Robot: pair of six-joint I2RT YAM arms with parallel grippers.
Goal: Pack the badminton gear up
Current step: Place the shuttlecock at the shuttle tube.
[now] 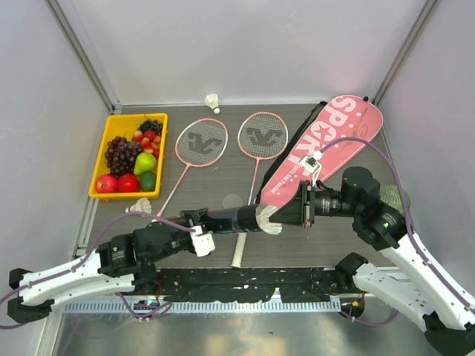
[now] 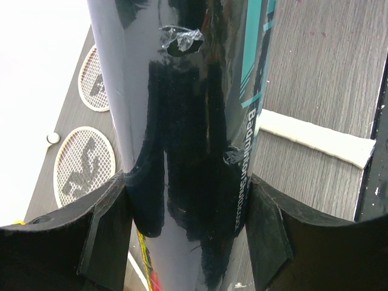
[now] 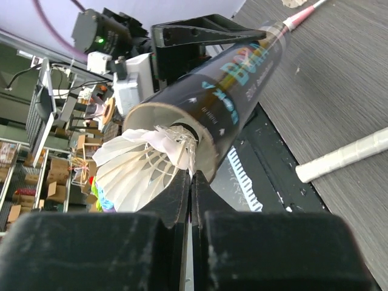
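Note:
My left gripper is shut on the long dark tube and holds it level above the table; its jaws clamp the tube from both sides in the left wrist view. A white feather shuttlecock sits in the tube's open end, its feather skirt sticking out. My right gripper is shut on the edge of that skirt. Two pink rackets lie side by side on the table. The pink SPORT bag lies at the back right.
A yellow tray of fruit stands at the left. One loose shuttlecock lies by the back wall and another in front of the tray. A white racket handle lies under the tube. A greenish ball sits behind my right arm.

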